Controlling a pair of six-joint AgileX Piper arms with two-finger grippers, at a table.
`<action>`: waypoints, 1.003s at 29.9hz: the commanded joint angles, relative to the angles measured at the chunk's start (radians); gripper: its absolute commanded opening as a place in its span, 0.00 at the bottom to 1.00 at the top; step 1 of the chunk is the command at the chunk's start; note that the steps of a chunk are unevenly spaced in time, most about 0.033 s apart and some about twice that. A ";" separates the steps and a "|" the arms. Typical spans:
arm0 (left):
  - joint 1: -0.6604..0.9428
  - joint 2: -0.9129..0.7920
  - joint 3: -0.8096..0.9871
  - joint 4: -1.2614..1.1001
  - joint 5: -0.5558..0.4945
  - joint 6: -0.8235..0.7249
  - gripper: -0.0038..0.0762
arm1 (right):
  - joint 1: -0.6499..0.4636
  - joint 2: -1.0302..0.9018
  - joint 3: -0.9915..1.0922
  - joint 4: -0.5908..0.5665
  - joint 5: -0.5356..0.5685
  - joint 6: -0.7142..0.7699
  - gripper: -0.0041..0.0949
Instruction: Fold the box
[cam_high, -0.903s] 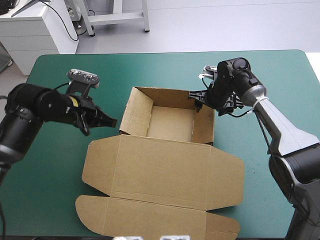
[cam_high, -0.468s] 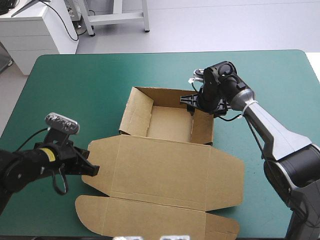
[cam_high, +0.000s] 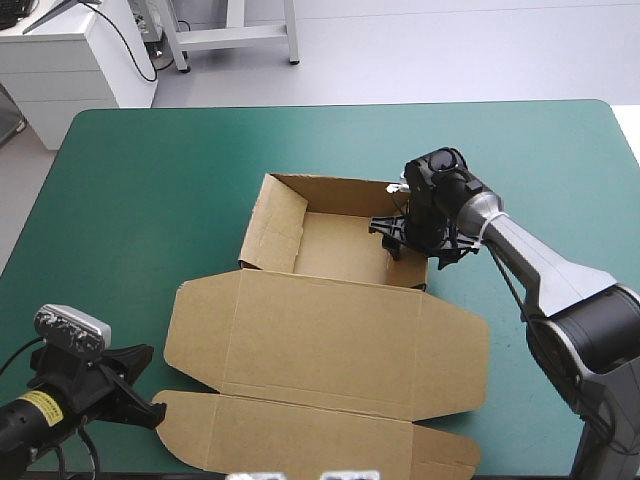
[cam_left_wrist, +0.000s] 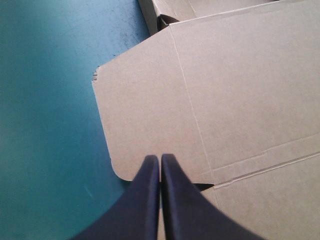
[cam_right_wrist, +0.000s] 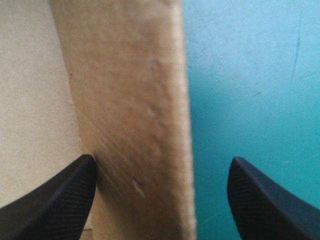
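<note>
high view, box: just one brown box (cam_high: 320, 345), open tray mid-frame, lid flat toward the bottom edge
high view, grippers: two. left gripper (cam_high: 152, 410) lower left, just beside the lid's corner flap; right gripper (cam_high: 398, 232) at the tray's right wall
left wrist view: fingers pressed together into one point at the flap's rounded corner, teal-green cover (cam_left_wrist: 45, 125) beside it
right wrist view: fingers wide apart, straddling the wall, one inside the tray, one outside

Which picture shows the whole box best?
The high view: the whole box shows there, with its open tray and flat lid. The left wrist view shows much of the lid but only a bit of the tray; the right wrist view shows just one wall.
</note>
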 joint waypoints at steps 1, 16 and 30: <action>-0.004 -0.022 -0.016 -0.009 -0.067 0.002 0.04 | -0.002 -0.048 -0.017 -0.017 -0.029 0.016 0.72; -0.004 -0.052 -0.016 -0.006 -0.008 0.002 0.04 | -0.010 -0.063 -0.022 -0.064 -0.042 -0.014 0.02; -0.004 -0.100 -0.016 -0.006 -0.002 -0.003 0.04 | -0.467 -0.251 -0.207 -0.412 0.009 -0.399 0.02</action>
